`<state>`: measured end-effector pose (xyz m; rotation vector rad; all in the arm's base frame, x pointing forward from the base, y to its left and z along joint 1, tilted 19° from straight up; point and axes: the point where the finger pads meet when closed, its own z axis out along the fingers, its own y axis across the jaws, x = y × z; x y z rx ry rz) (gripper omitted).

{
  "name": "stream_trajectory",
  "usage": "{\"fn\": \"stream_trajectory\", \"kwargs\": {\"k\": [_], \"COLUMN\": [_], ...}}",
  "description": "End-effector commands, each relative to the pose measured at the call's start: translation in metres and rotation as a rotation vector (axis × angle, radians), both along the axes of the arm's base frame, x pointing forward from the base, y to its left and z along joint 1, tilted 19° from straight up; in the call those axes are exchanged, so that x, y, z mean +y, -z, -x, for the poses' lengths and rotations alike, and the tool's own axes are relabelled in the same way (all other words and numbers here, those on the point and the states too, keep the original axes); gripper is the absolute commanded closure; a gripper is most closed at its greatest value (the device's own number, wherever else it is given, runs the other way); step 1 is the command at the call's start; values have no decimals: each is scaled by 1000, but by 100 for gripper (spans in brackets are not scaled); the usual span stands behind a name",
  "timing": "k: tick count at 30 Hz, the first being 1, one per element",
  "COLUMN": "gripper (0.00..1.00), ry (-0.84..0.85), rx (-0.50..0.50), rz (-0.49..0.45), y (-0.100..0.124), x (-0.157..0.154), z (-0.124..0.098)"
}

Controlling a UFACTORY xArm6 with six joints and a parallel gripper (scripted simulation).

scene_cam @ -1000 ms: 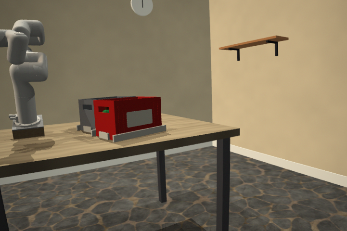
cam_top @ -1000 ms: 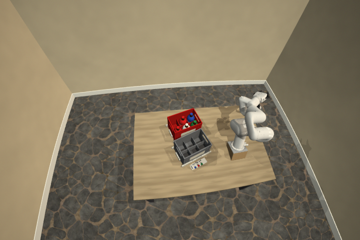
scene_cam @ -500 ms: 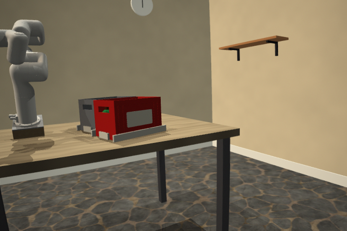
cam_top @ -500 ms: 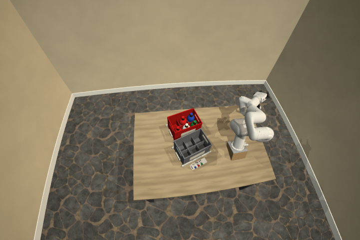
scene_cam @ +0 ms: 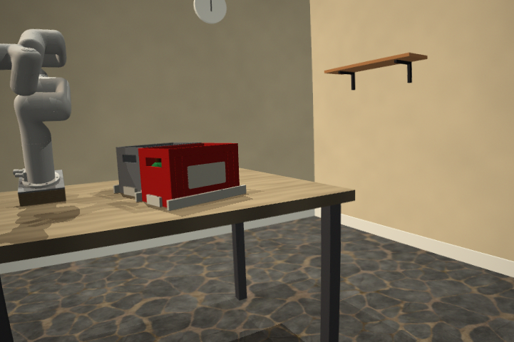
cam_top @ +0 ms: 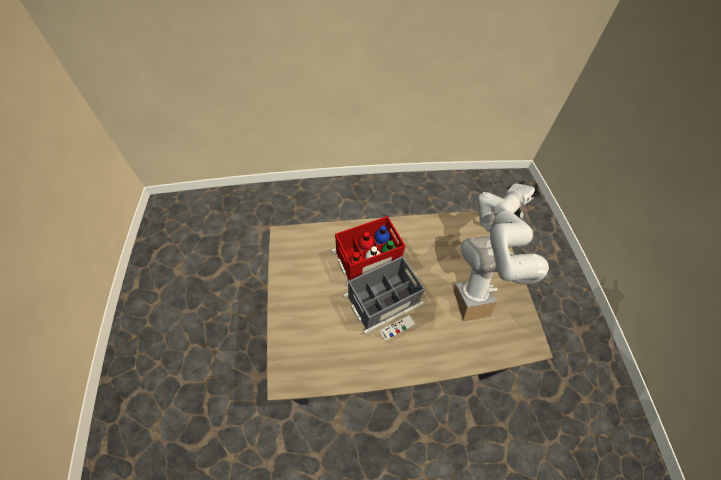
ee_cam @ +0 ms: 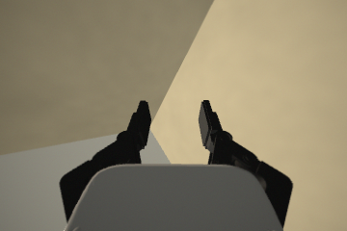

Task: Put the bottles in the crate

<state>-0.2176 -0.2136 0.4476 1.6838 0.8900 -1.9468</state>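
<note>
The red crate [cam_top: 387,220] [scene_cam: 155,181] holds two red bottles [cam_top: 366,241] [cam_top: 356,258], a blue bottle [cam_top: 382,235], a white bottle [cam_top: 373,253] and a green bottle [cam_top: 388,247]. The grey crate [cam_top: 360,310] [scene_cam: 122,173] beside it has empty compartments as far as they show. The pick list [cam_top: 397,327] lies by the grey crate, away from the red one. It shows blue, red and green marks; its numbers are too small to read. My gripper [ee_cam: 174,110] is open with nothing between its fingers, far from the crates beyond the arm's base.
Pale rails [cam_top: 393,318] [scene_cam: 207,197] stand on the table [cam_top: 310,350] [scene_cam: 281,183] around the crates. The arm's base block [cam_top: 476,309] [scene_cam: 41,197] is to the right of the grey crate in the top view. A wall shelf [scene_cam: 376,63] hangs beyond the table.
</note>
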Motion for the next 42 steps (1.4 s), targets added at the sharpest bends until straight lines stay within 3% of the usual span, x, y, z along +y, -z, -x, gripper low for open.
{"fn": "stream_trajectory", "kwargs": {"k": [1,9,14,20,29,34,42], "gripper": [35,35,35,35,35,35,35], "ry": [-151,-167,-167,-327,-334,-494,-500], "rx": [37,41,41,82,83,127,129], "rz": [-14,-16,-16,-36,-36,-56,-57], "y": [27,-8,-20,-26,-35,-41,-48], "x": [-27,-39,-43,-59,-81,-95,-114], "z": [-17,-30,-34,-52,-76,-97,-125]}}
